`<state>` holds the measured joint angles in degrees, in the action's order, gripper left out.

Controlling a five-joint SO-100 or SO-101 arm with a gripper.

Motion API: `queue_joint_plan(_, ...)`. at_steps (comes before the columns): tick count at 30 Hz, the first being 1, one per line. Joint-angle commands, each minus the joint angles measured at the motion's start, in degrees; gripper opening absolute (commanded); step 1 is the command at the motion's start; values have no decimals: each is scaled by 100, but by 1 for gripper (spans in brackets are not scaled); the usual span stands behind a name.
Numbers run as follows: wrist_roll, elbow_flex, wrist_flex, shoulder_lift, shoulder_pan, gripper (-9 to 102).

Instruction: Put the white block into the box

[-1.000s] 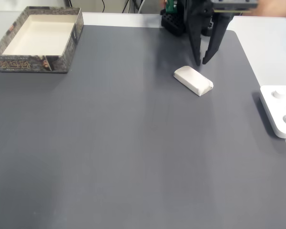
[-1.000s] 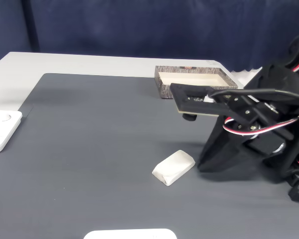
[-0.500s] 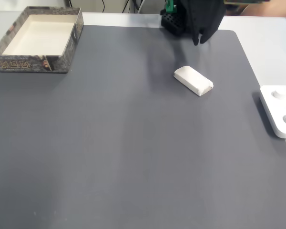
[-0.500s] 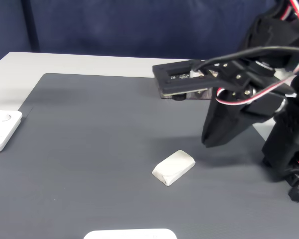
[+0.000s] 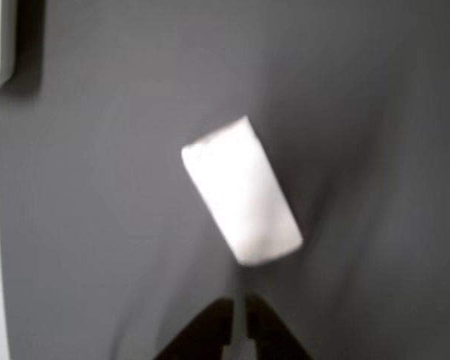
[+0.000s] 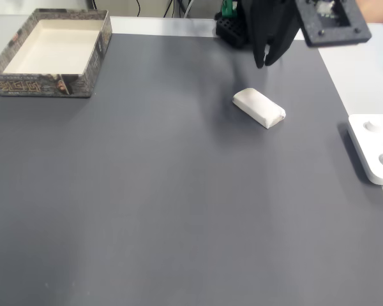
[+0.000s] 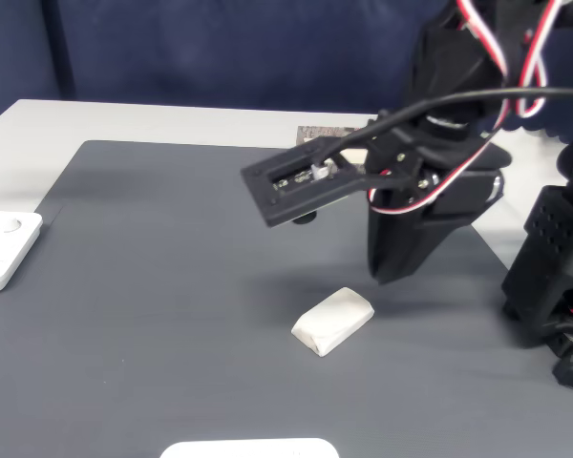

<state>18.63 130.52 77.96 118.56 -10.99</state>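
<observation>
white block (image 6: 259,107), dark grey mat (image 6: 179,191), brown-patterned box (image 6: 32,84)

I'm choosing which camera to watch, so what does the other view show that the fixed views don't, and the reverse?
The other view adds a close look from behind the gripper: its tips are together and pointing at the near end of the block, apart from it.

The fixed views add the box at a far corner of the mat, the knobbed white panel off the mat's edge, and the arm raised above the block.

Both share the block lying flat on the mat, untouched, and the gripper.
</observation>
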Motion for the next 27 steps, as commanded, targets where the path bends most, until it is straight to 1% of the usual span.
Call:
queue_joint_plan(1,44,-316,-422,-255,97,-2)
queue_joint_plan(6,97,-501,-413,-439,9,-2)
queue_joint_plan(18,773,-1178,-229,-958,-352,-2)
queue_joint_plan(23,1784,-1274,-229,-1002,-413,-2)
queue_joint_plan(27,3234,-1274,-202,-1002,-431,-2)
